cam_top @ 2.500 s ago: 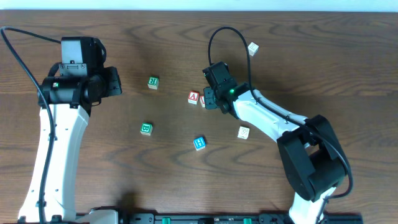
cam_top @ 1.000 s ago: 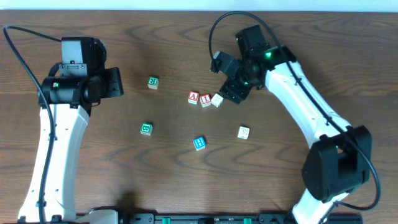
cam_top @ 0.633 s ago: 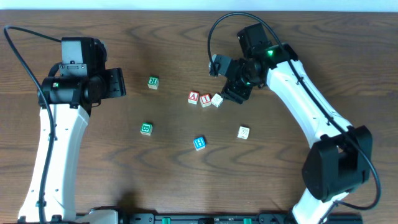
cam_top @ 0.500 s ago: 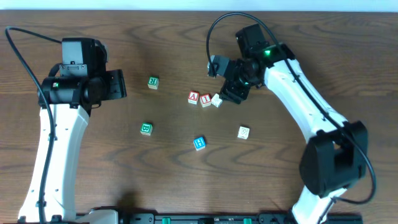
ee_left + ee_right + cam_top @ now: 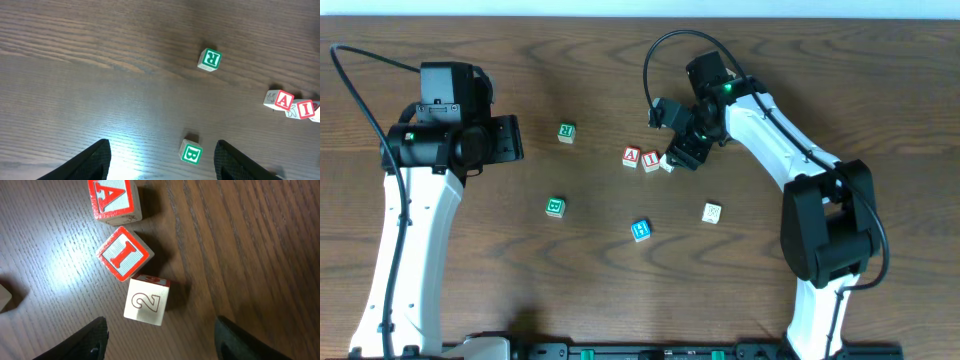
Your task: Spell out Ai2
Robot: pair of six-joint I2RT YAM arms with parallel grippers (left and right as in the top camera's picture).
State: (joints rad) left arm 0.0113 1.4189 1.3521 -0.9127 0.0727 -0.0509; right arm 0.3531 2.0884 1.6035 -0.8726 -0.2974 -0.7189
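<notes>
The right tool (image 5: 160,330) is seen released, fingers spread and empty, and just ahead of its gap the small cream wooden cube marked with an outlined "2" (image 5: 146,301) lies on the dark wooden table (image 5: 250,255), cornered against the askew red-edged cube with a red "I" (image 5: 124,254), with the red-edged cube bearing a red "A" (image 5: 114,197) farther beyond. The final squaring of the row is judged to be in hand: a careful closing on, or nudge of, the "2" cube is called for, without the "I" cube being knocked. The left tool (image 5: 161,150) is seen open and empty, well off from the row.
</notes>
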